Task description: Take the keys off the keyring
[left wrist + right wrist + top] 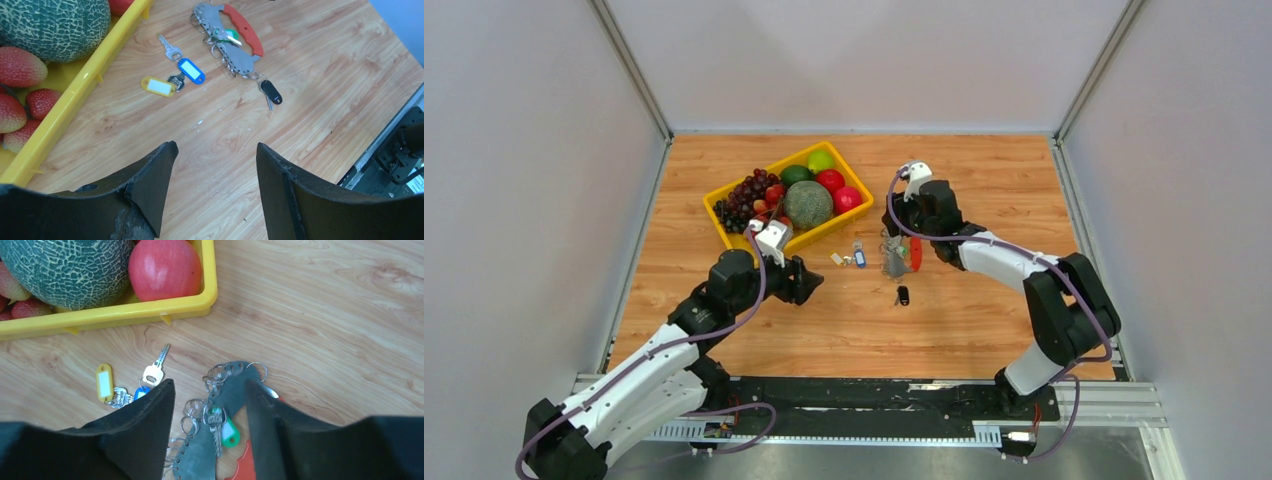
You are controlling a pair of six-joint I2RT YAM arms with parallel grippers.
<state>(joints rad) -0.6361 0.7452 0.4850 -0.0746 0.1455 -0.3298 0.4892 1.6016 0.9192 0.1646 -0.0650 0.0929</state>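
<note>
Hidden: In the right wrist view, the right gripper (210, 387) had black fingers (145, 440) that covered both sides of the keyring (235, 55) and most of its red handle. The keyring's low end was cut off by the picture edge.
Hard to tell: A black-headed key (271, 92) lay at the tip of the keyring. I could not tell if it was hooked on.
Keyring: This grey plate with many small rings lay flat on the wooden table (984, 330), near the yellow tray (90, 85) but not touching it.
On the keyring: A key with a green tag (228, 433) hung from a ring.
Loose keys: A blue tag (192, 71), a yellow tag (158, 86) and a silver key (170, 49) lay bunched between tray and keyring, touching neither.
Right gripper: It hung over the keyring, jaws wide apart, holding nothing.
Left gripper: The left gripper (215, 150) hovered over bare wood by the tray, spread wide and empty.
Room: There was bare wood in front of the keyring and to its right. The tray wall and a melon (55, 22) were close on the other side.
</note>
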